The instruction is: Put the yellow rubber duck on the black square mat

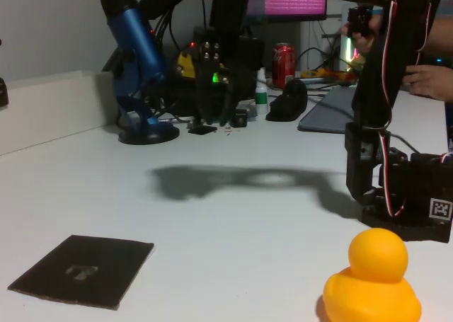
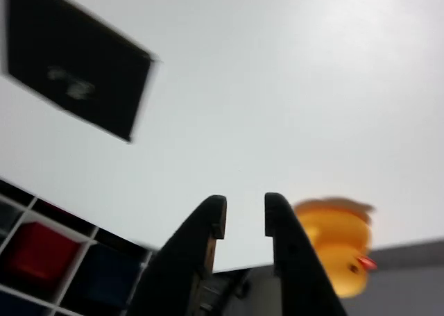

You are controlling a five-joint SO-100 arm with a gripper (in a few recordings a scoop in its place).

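Here the yellow rubber duck point(image 1: 374, 279) sits on the white tabletop point(image 1: 241, 223), close to the front edge and toward the right corner in the fixed view. It is upright, with its round head on top of its fat body. The black square mat point(image 1: 83, 269) lies flat near the front edge too, but toward the left corner, well apart from the duck. A pale mark shows in the middle of the mat.

In the wrist view, the gripper point(image 2: 244, 215) has its 2 dark fingers point(image 2: 208, 226) close together, with just a thin gap between them. Nothing is held in that gap. The duck point(image 2: 338, 246) is just beside the right finger in this view, and it looks upside down there. The mat point(image 2: 73, 66) is far off, near the top left corner of that view.

The arm's black base point(image 1: 407, 194) stands at the right edge of the tabletop, behind the duck. A blue microphone point(image 1: 138, 60) stands near the back edge.
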